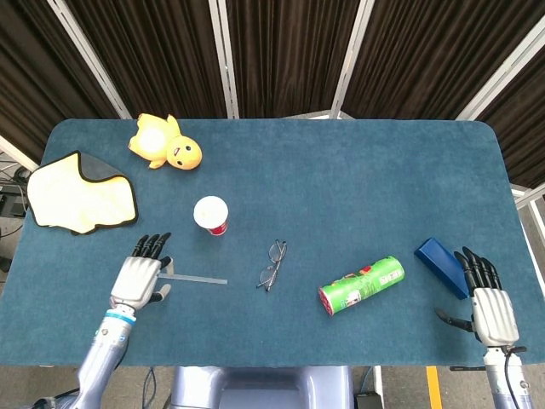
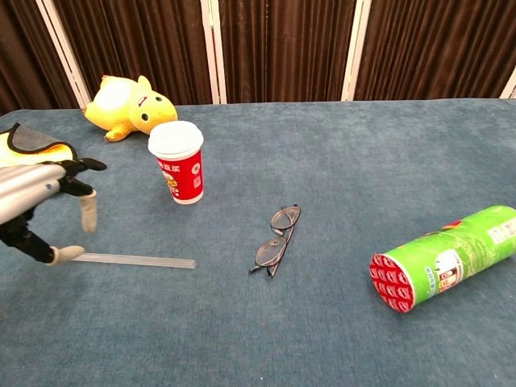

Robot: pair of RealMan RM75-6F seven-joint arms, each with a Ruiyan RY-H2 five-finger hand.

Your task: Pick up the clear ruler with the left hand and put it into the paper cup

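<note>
The clear ruler lies flat on the blue table, left of centre. Behind it stands the paper cup, upright, red with a white top. My left hand hovers open over the ruler's left end, fingers spread and pointing away from me; its thumb tip is at or just above that end. My right hand hovers open near the table's front right edge, holding nothing, and shows only in the head view.
Folded glasses lie right of the ruler. A green snack tube lies on its side further right, with a blue box beside my right hand. A yellow plush toy and yellow cloth sit at the back left.
</note>
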